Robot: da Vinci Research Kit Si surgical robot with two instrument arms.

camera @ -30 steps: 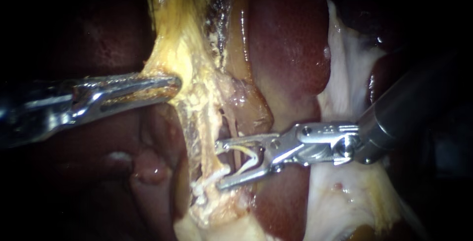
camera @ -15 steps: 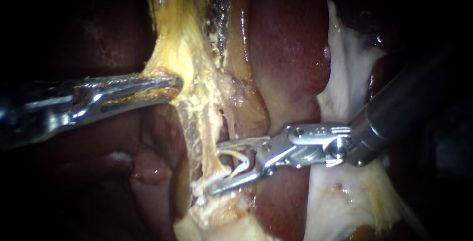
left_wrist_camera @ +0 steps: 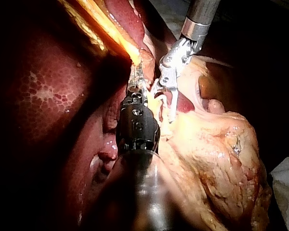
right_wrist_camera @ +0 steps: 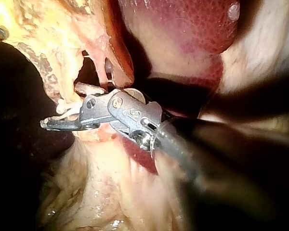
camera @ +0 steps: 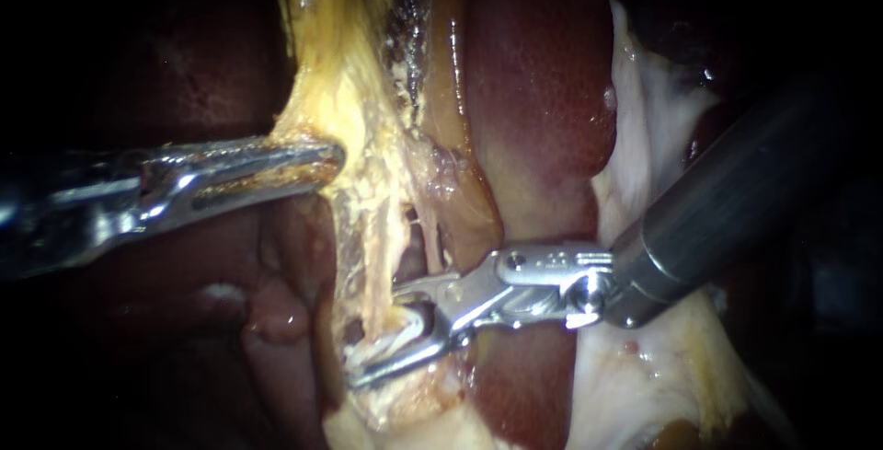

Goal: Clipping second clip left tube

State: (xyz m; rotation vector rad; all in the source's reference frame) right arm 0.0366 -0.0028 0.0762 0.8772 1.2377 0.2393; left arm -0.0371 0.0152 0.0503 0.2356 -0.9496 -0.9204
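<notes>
Left tube [camera: 375, 271]: thin, soft, slick strand below the yellow tissue [camera: 322, 100], probably tear-prone, best taken squarely across its bared stretch; right instrument [camera: 379, 340] pincer apart, astride it; left instrument [camera: 320, 163] pincer clamped on yellow tissue.

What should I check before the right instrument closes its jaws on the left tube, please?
1. Left instrument holds the yellow tissue taut: ok.
2. Right instrument has its jaws open: ok.
3. Clip seated between those jaws: ok.
4. Left tube lies between the jaws: ok.
5. Lower jaw tip reaches past the tube: ok.
6. Upper jaw tip, partly behind tissue, past the tube: cannot tell.
</notes>
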